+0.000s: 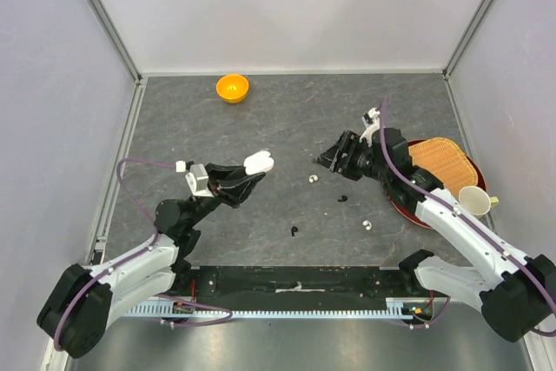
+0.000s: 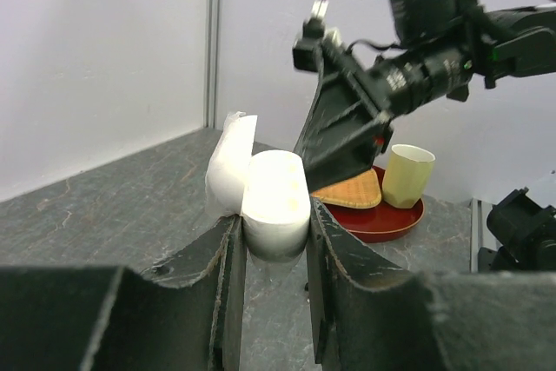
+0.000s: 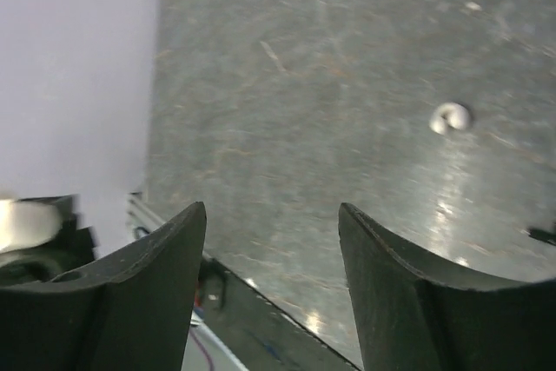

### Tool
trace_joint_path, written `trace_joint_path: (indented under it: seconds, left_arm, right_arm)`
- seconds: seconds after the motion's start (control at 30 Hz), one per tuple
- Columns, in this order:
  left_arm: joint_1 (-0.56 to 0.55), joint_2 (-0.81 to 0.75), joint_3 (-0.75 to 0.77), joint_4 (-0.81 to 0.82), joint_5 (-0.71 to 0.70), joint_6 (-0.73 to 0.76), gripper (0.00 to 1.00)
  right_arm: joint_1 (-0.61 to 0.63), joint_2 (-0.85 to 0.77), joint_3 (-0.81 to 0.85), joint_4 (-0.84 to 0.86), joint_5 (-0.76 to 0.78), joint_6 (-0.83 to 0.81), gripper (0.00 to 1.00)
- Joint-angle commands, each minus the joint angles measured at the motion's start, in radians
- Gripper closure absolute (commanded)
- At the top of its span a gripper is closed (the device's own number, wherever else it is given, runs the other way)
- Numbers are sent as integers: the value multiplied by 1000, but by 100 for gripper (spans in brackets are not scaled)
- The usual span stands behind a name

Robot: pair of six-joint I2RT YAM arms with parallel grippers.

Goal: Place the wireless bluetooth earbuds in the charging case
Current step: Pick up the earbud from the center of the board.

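Currently both arms are out over the dark grey speckled table top (image 1: 261, 110). The left gripper (image 1: 253, 170) is clamped on the small white rounded charging case (image 1: 259, 162) and holds it clear of the surface. In the left wrist view the case (image 2: 276, 202) stands upright between the two fingers (image 2: 221, 284), its lid flipped back on the far side and its mouth facing up. The right gripper (image 1: 327, 160) hangs well above the table with jaws apart and nothing between them; its own wrist view shows only bare table in the gap. Four tiny wireless earbuds lie loose, none of them in the case. The nearest white bud (image 1: 313, 179) lies just beside the right fingertips, toward the arm bases and slightly toward the left arm. One black comma-shaped bud (image 1: 342, 198) lies near, about under the right wrist. The second white bud (image 1: 367, 224) and the second black bud (image 1: 295, 231) lie farther back toward the bases. The right arm is plainly nearer the first white bud. In the right wrist view a white bud (image 3: 451, 117), probably that one, sits ahead of the jaws and off to the right of the gap, not lined up with it. My reading is that the pick turns on this sideways offset: centre the gap over the bud, then descend. The bud is too small for its long axis to be read. The case waits on the right gripper's left, near it but apart.
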Motion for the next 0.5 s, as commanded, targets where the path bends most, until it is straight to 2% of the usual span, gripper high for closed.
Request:
trace_joint_path:
  seconds: [0.0,0.07,0.2,0.23,0.33,0.47]
  left_arm:
    - [-2,-94,-6,-86,1,9,98]
    - [-2,-124,-4,-126,18,15,98]
    - [-2,-193,-13,-187,43,12,98]
    - [-2,-204,-15,-205,48,12,98]
    - [-2,-231,-18,-227,66,12,98]
    - [-2,-231,-15,-244,103,10,98]
  right_arm:
    - [-2,51,-19,-136,115,-120,35]
    - [-1,96,-13,-140,121,-153,39]
    - [-2,142,38,-288,237,-211,43]
    - [-1,134,39,-320,314,-210,44]
    - [-22,87,1,-419,402,-185,47]
    - [-53,-21,-91,-466,414,-133,50]
